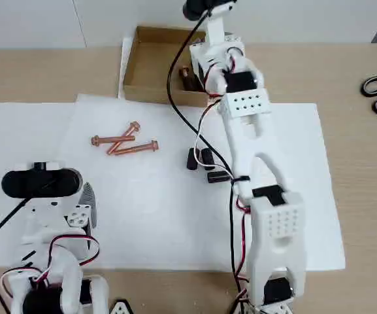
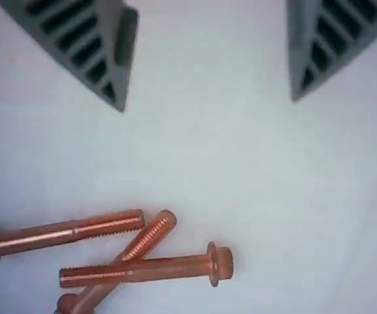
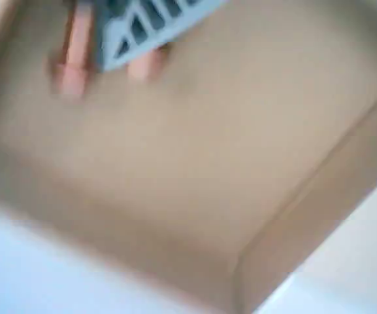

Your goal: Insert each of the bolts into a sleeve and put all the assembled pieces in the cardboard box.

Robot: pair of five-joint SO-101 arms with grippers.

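On the worktop [image 1: 31, 72], a white sheet [image 1: 142, 209] meets the cardboard box [image 1: 150, 64], where the right arm [image 1: 247, 131] stretches over the near wall; blur hides whether its jaws are clamped or apart. The left jaws stand apart, facing three loose bolts [image 2: 142, 268]. A low pull-back could snag that wall or sweep the sleeves [image 1: 206, 157] beside the arm; open sheet lies between bolts and sleeves.

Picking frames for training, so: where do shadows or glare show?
High view: even light, no glare on the white sheet. Left wrist view: bright streaks along the bolts, faint shadows beneath. Right wrist view: cardboard box walls darker than its floor.
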